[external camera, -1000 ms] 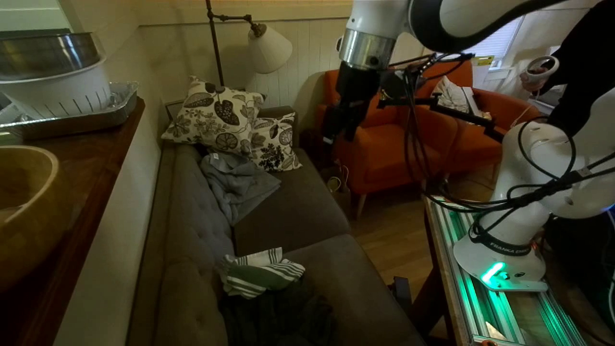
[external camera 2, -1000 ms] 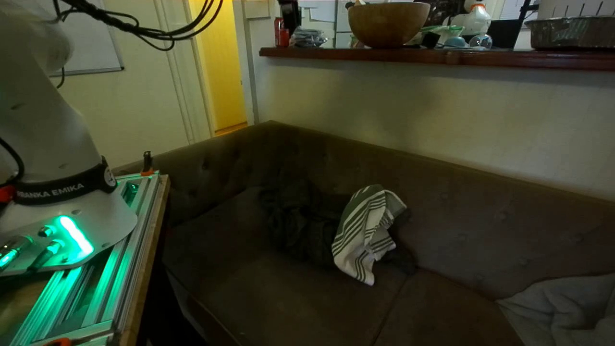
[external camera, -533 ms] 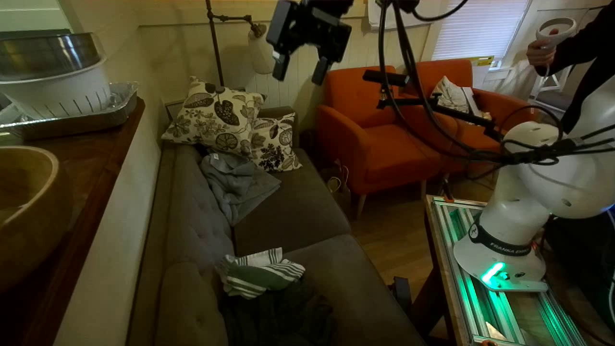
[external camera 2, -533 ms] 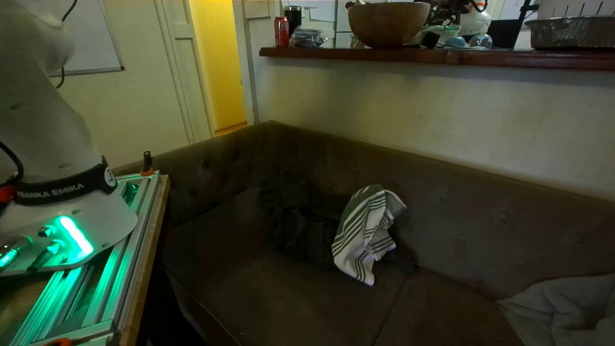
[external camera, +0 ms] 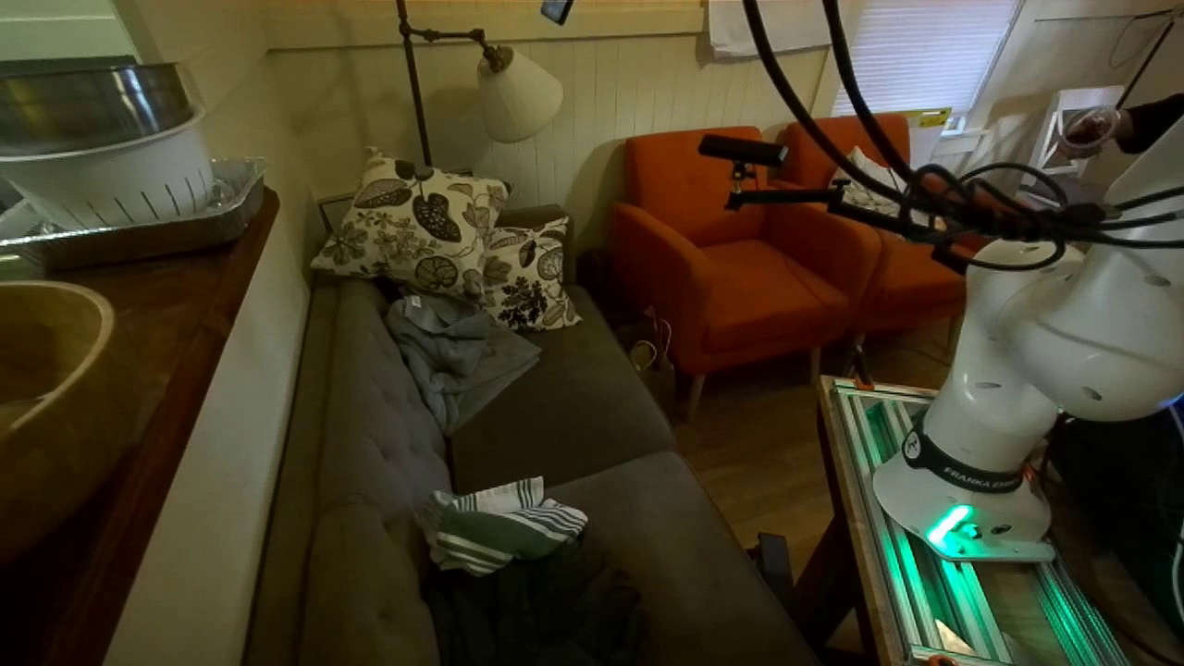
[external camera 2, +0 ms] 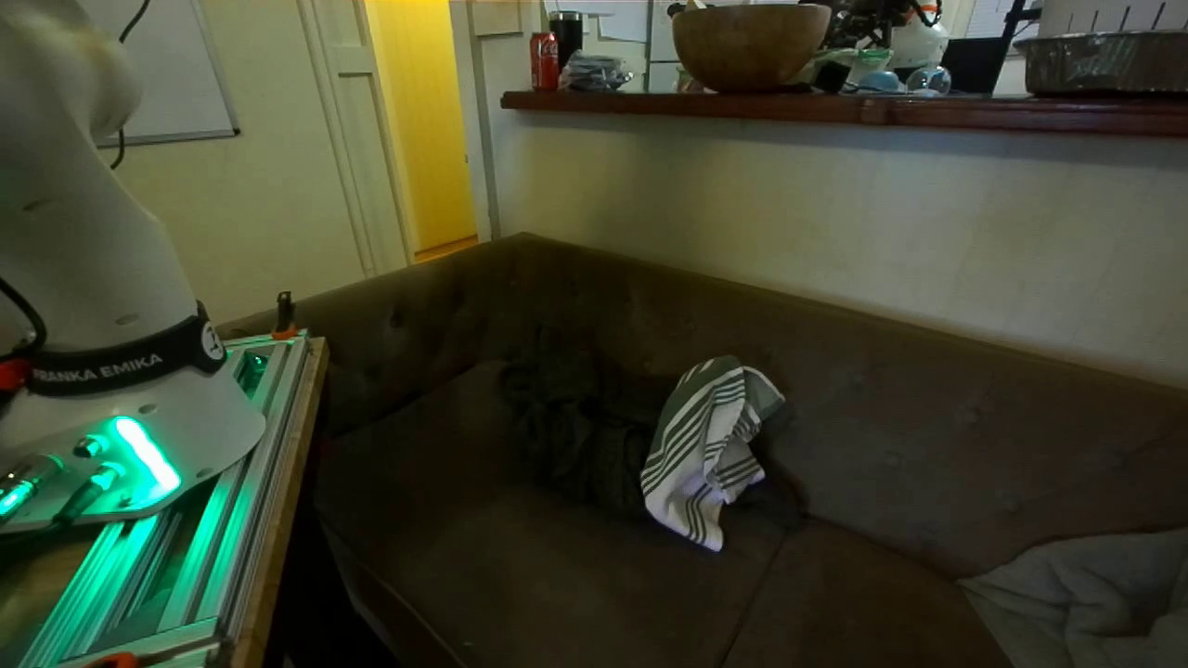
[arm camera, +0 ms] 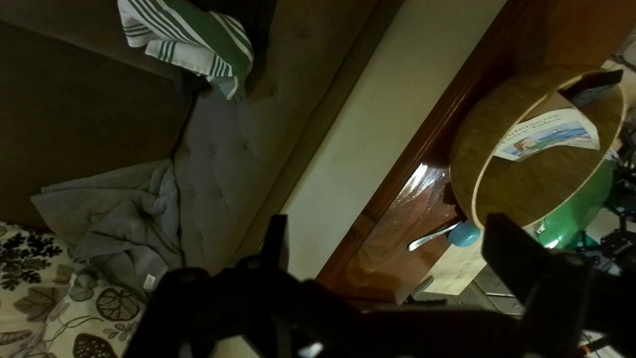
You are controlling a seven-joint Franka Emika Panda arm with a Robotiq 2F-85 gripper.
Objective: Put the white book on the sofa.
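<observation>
Your black two-fingered end effector point(arm camera: 387, 226) stands spread wide, with nothing in its grasp. In your wrist view, the thin white printed book point(arm camera: 549, 136) lies inside the round brown wooden bowl point(arm camera: 466, 149) on the glossy red-brown wooden counter point(arm camera: 561, 30), which runs behind the long dark grey-brown fabric sofa point(external camera: 555, 425).

the book point(arm camera: 551, 135) is white, printed partly in blue; the bowl point(external camera 2: 752, 48) is brown. the sofa point(external camera: 573, 398) is dark grey-brown, the cloth point(external camera: 453, 342) grey, the towel point(external camera: 499, 532) striped green and white. the pillows point(external camera: 416, 222) are white with dark leaf prints, the armchairs point(external camera: 768, 273) orange, the can point(external camera 2: 545, 63) red, the shade point(external camera: 520, 97) cream, the gripper point(arm camera: 386, 226) black and the arm point(external camera: 994, 407) white.
</observation>
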